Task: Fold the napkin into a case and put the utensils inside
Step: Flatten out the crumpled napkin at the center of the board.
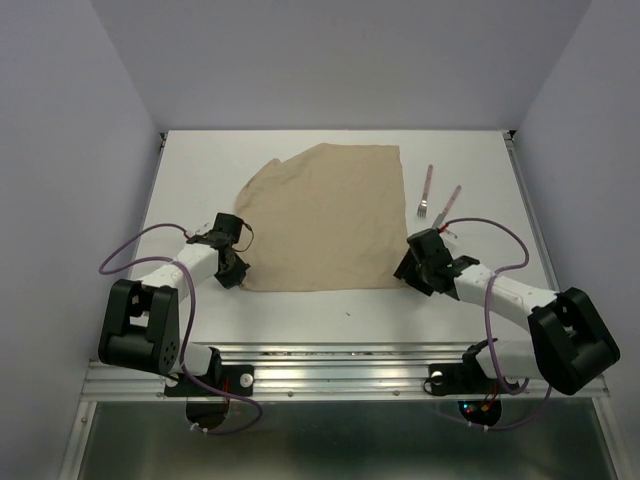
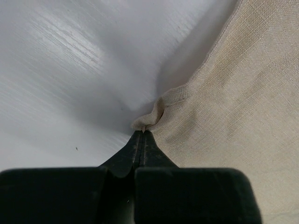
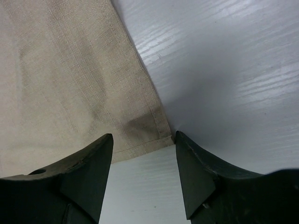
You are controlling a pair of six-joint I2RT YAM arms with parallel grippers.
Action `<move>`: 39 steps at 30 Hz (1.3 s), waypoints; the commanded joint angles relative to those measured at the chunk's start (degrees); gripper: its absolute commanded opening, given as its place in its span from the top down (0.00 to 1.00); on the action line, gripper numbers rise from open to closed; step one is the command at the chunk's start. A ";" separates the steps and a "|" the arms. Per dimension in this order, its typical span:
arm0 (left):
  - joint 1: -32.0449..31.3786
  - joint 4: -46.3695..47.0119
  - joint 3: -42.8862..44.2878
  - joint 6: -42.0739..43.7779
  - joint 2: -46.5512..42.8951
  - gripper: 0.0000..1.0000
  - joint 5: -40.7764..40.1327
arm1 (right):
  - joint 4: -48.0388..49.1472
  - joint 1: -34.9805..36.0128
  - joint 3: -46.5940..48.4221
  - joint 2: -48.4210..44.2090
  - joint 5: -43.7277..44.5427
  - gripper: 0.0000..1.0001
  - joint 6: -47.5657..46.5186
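The tan napkin [image 1: 325, 215] lies spread flat on the white table. My left gripper [image 1: 238, 268] sits at its near left corner, shut on a small bunched fold of the napkin [image 2: 154, 114]. My right gripper [image 1: 408, 272] hangs at the near right corner, open, with the hemmed corner of the napkin [image 3: 154, 126] just ahead of the gap between its fingers [image 3: 93, 163]. The utensils lie to the right of the cloth: a fork [image 1: 426, 192] and a knife [image 1: 448, 210], both with pinkish-red handles. No case shows.
The table's right edge [image 1: 535, 230] runs close to the utensils. A metal rail [image 1: 340, 365] crosses the near side, with both arm bases and purple cables [image 1: 120, 255] on it. Grey walls close the back and sides.
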 commanded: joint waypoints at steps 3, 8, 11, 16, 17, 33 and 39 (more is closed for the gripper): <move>-0.58 0.75 1.26 0.98 -0.45 1.00 0.48 | 6.14 -0.05 -1.99 4.22 -2.83 0.40 0.88; -0.76 1.19 1.08 0.98 -0.01 1.00 0.57 | 7.98 -0.05 -0.59 10.62 -2.13 0.45 -0.71; -0.93 1.28 0.82 0.89 -0.01 1.00 0.57 | 8.16 -0.05 -0.58 10.64 -1.87 0.59 -0.19; -0.93 1.11 0.99 0.89 -0.53 1.00 0.57 | 5.79 -0.05 -0.41 6.60 -0.03 0.83 0.52; -1.02 1.10 1.17 0.98 -0.45 1.00 0.57 | 5.44 -0.05 -0.15 5.38 0.06 0.80 0.34; -1.46 1.37 1.43 1.16 -0.01 1.00 0.66 | 0.69 -0.05 -2.43 -0.34 1.12 0.59 2.19; -1.64 1.63 1.70 1.24 0.96 1.00 0.66 | -0.81 -0.05 -2.08 -1.75 2.61 0.66 2.89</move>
